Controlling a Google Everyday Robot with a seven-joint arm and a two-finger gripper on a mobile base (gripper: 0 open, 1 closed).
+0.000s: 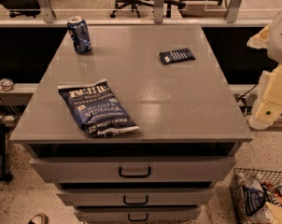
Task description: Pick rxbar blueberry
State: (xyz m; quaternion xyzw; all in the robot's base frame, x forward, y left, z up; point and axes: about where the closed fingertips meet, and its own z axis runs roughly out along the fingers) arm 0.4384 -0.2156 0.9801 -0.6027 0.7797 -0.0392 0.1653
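The rxbar blueberry [177,56] is a small flat dark-blue bar with rows of white print, lying on the grey cabinet top [178,101] toward the back right. My gripper [271,97] shows as cream-coloured arm parts at the right edge of the camera view, off the cabinet's right side and well away from the bar. Nothing is seen in it.
A large dark-blue chip bag [96,107] lies at the front left of the top. A blue soda can [79,34] stands at the back left. Drawers [134,171] face the front. A wire basket [264,197] of snacks sits on the floor at the right.
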